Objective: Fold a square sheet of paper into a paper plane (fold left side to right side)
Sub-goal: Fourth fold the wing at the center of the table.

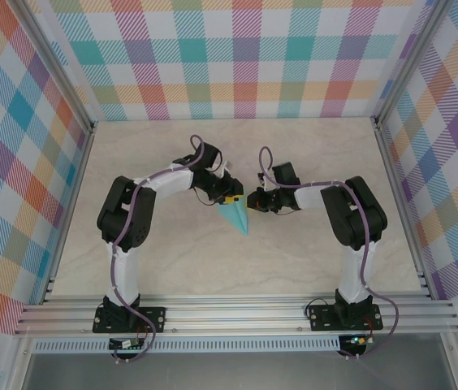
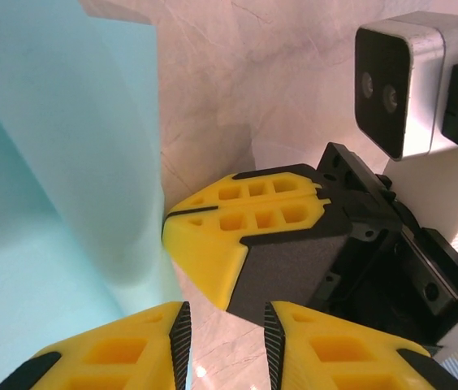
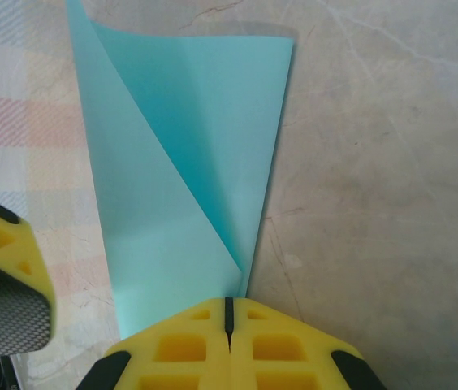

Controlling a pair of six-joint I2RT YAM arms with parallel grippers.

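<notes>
The right gripper (image 3: 229, 323) is closed, its two yellow fingers pressed together with only a thin line between them. The paper plane (image 3: 188, 162) begins right at these fingertips. Its narrow end goes in at the tips and the turquoise paper widens away from the gripper, with one flap folded over along a slanting crease. It seems to be pinched there, because the paper stands up from the table (image 3: 375, 162).

The left gripper (image 2: 227, 337) has its jaws partly apart, and the pale table shows through the gap. The paper rises like a wall just beside the finger on the left of the wrist view, on its outer side. I cannot tell if it touches the pad. Close in front of the left gripper are the closed tips of the right one, which meet the edge of the paper.

From above, the two grippers face each other, almost touching. The sharp tip of the plane points away from them toward the arm bases.
</notes>
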